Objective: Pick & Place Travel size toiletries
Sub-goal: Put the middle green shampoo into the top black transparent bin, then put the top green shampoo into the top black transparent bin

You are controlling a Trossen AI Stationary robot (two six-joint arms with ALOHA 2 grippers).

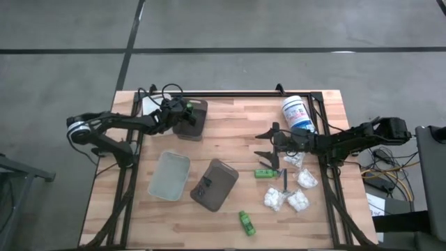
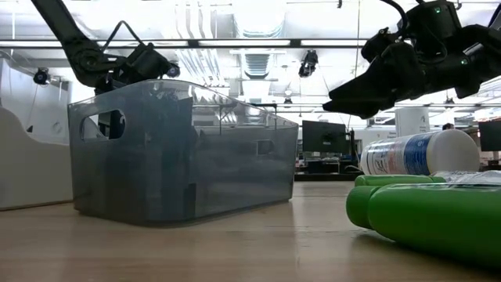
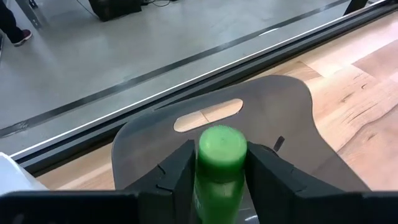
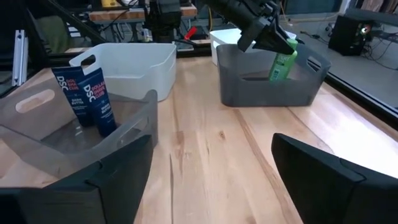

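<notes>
Left gripper [image 3: 219, 177]: I have it at the desk's [image 1: 230, 223] far left corner, above the grey tray [image 1: 191, 118]. Its fingers [image 3: 177, 174] pinch 1 green bottle [image 3: 219, 163], cap pointing away from the wrist. From the right wrist view the same bottle [image 4: 283, 62] hangs tilted over the tray's [image 4: 267, 87] open top.

Right gripper [image 1: 268, 144]: I see it near mid-desk on the right side, raised off the surface in the low view. Fingers spread wide, pinching nothing.

Toiletries still on the desk:
- 1 green bottle [image 1: 265, 173] lying flat just beside the right gripper's tips.
- 1 green bottle [image 1: 247, 223] lying near the desk's front edge.
- 2 dark sticks [image 1: 285, 181] lying next to the first of these 2 bottles.
- 4 white packets clustered at right: 1 [image 1: 293, 160] beside the arm, 1 [image 1: 306, 178] toward the desk's right edge, 2 [image 1: 274, 200] side by side nearer the front [image 1: 298, 201].

Other items:
- White tub [image 1: 297, 114] with blue label, on its side at the far right.
- Brown tray [image 1: 214, 184] mid-desk, holding 2 dark blue tubes [image 4: 87, 99] standing against its wall.
- Pale tray [image 1: 169, 175] to its left.
</notes>
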